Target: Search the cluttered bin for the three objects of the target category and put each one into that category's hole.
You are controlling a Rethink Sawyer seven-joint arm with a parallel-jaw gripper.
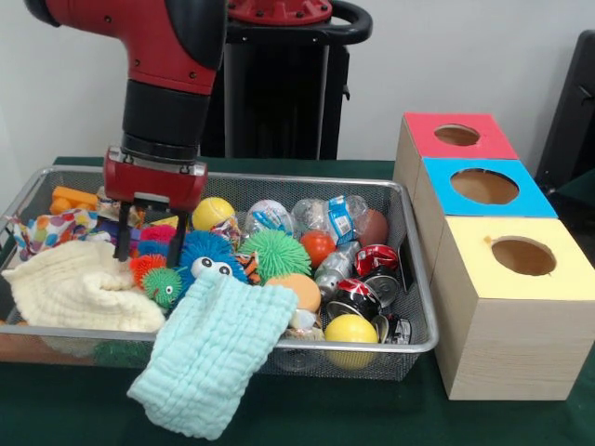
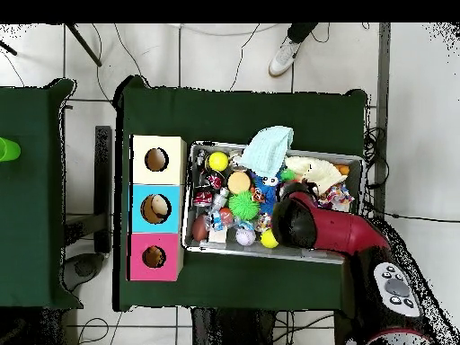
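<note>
The green surface [image 1: 307, 418] carries a wire bin [image 1: 414, 279] and, just beside it, a row of three boxes, each with a round hole on top: red [image 1: 456, 136], blue [image 1: 483, 187] and yellow [image 1: 522, 255]. The red and black arm [image 1: 172, 65] comes down over the bin's left part, and its pincer [image 1: 149, 243] hangs with two dark fingers [image 1: 122, 237] spread apart and nothing between them, the tips among a cream cloth and small spiky balls. The cream cloth [image 1: 79, 293] lies at the bin's front left; a pale blue cloth [image 1: 214, 353] drapes over the front rim onto the surface. Mid-bin sit a blue furry toy with eyes [image 1: 209, 255], a green spiky ball [image 1: 274, 253], smooth yellow balls [image 1: 212, 212] [image 1: 350, 330] and an orange ball [image 1: 297, 290]; crushed cans [image 1: 358, 295] and clear plastic bottles fill the right part. The target category is not evident here; its members probably lie somewhere in this heap, some perhaps under the cloths. Risks, as judged: the open fingers may snag a cloth and drag it and its neighbours out; round balls may slip free; a crowded descent may pinch two things at once; the overhanging blue cloth may slide off the rim if disturbed.
</note>
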